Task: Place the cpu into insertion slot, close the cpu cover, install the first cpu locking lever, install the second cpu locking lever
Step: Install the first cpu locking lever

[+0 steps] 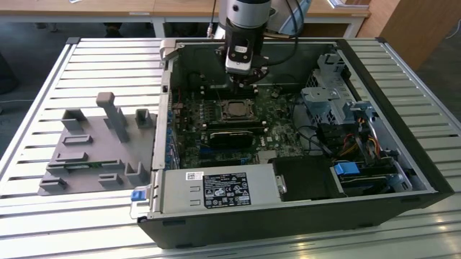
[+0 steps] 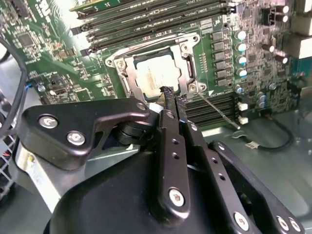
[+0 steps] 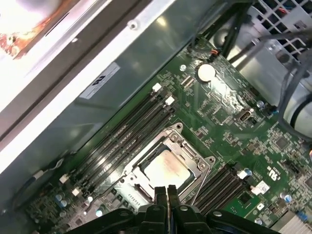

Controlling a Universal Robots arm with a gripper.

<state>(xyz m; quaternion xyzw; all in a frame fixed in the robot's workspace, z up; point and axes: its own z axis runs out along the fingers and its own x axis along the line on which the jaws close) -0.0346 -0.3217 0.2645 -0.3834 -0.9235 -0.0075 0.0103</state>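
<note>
one cpu (image 3: 165, 169) lies just beside gripper (image 3: 166, 189)

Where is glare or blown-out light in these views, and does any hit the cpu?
First wrist view: the area beyond the case wall is blown out white-orange, and the cpu carries a warm sheen. Second wrist view: the cpu reads pale and evenly lit, the gripper in front dark. Exterior view: flat, even light, case interior dimmer than the slatted table.

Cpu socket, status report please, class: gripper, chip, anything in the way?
Gripper shut, tips at the cover's edge. Cpu seated, cpu cover down over it. Thin lever rod juts out beside the tips.
</note>
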